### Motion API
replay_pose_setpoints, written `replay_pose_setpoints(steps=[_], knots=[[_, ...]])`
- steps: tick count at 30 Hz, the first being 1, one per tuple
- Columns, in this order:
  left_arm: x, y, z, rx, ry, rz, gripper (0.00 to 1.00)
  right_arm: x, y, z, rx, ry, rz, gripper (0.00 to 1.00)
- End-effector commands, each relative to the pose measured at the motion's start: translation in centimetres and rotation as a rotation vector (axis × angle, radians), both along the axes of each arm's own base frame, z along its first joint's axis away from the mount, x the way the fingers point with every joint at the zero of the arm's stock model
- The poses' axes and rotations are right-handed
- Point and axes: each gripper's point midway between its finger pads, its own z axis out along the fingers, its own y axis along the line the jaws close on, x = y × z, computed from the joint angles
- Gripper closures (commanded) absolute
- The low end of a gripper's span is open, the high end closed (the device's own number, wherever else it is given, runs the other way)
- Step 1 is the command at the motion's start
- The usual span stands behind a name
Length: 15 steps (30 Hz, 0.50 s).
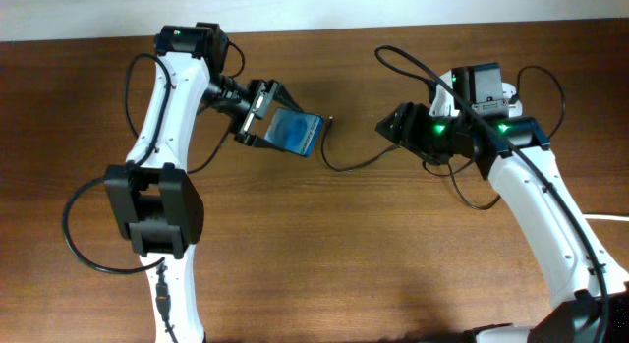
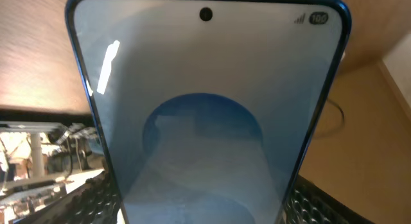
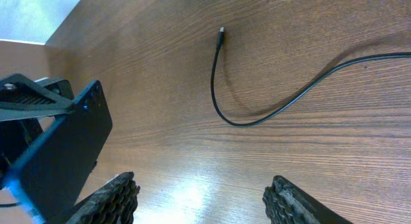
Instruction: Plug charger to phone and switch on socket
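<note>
My left gripper (image 1: 257, 115) is shut on the phone (image 1: 297, 133) and holds it tilted above the table; its pale screen with a darker blue round shape fills the left wrist view (image 2: 205, 121). The phone's dark back shows in the right wrist view (image 3: 61, 153). The charger (image 1: 349, 164), a thin black cable, lies curved on the wood, its plug tip (image 3: 221, 31) free and apart from the phone. My right gripper (image 1: 388, 127) is open and empty, its fingers (image 3: 202, 201) above bare wood to the right of the cable's curve (image 3: 257, 118). The socket is out of view.
The wooden table (image 1: 373, 255) carries both arms. The robots' thicker black cables (image 1: 79, 250) loop beside the left arm and behind the right arm (image 1: 423, 73). A white cord end shows at the right edge (image 1: 614, 217).
</note>
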Motion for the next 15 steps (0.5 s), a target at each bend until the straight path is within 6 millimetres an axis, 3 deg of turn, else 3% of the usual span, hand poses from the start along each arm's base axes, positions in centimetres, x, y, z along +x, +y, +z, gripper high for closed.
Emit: replay_pose_setpoints(steps=[1,6,11,15], knots=[[0.0,-1.1,3.9,-0.148,-0.059,0.001,1.00,0.3,-0.8,0.0,-0.037,0.002,-0.029,0.31],[-0.4,-1.2,4.2,-0.163,-0.034,0.006,1.00,-0.3,-1.4,-0.8,-0.079,0.030,-0.033,0.31],[-1.0,0.6,-0.1,0.157,-0.032,-0.036,1.00,-0.5,-0.6,-0.4,-0.037,0.031,-0.005,0.31],[-0.1,-1.3,-1.5,0.273,-0.076,-0.017,1.00,-1.4,1.9,0.2,0.028,0.035,0.074,0.31]])
